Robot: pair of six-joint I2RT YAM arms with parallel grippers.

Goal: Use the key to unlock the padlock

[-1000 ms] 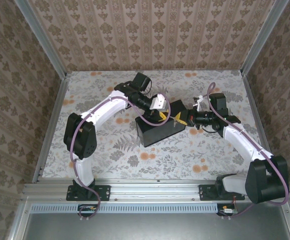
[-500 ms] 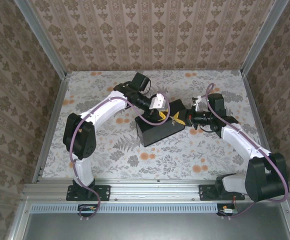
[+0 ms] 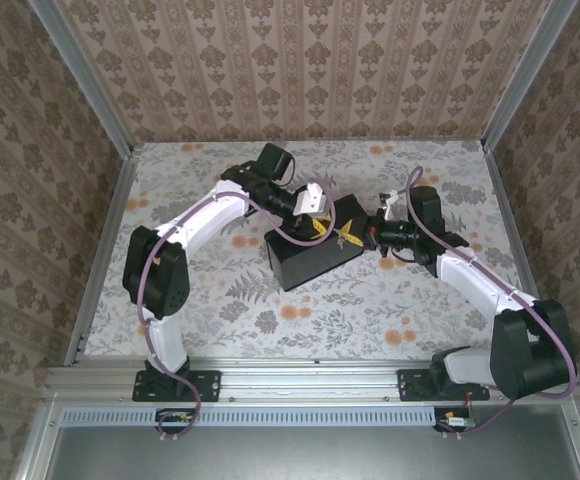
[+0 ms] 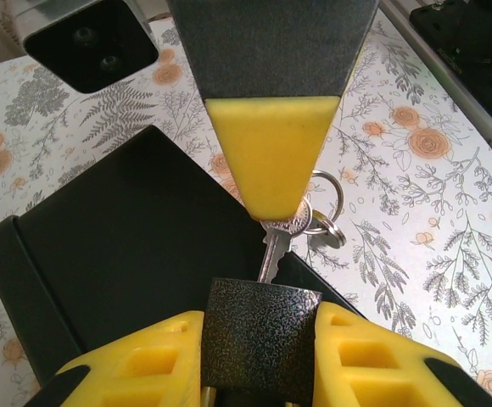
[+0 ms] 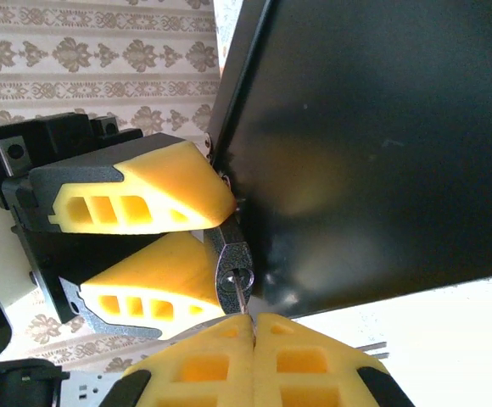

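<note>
The padlock [image 4: 260, 339], small, dark and textured, is clamped between my left gripper's [image 4: 260, 326] yellow fingers [image 4: 144, 356], above a black box [image 4: 119, 254]. The grey metal key [image 4: 273, 248] points blade-first into the padlock's end, with a key ring [image 4: 327, 193] hanging off its head. In the right wrist view my right gripper [image 5: 253, 326] is shut on the key [image 5: 244, 298], whose blade sits in the keyhole of the padlock [image 5: 232, 254]. From above, the left gripper [image 3: 318, 227] and right gripper [image 3: 354, 238] meet nose to nose over the box's right end.
The black box [image 3: 305, 262] lies mid-table on the floral cloth, under both grippers. Patterned walls with metal posts [image 3: 102, 230] close in the left, right and back. Both arms reach in from the near rail [image 3: 310, 382]. Purple cables loop along each arm.
My right gripper has pushed left with the key toward the left gripper. The left arm has drawn slightly back and left. The box has shifted slightly left.
</note>
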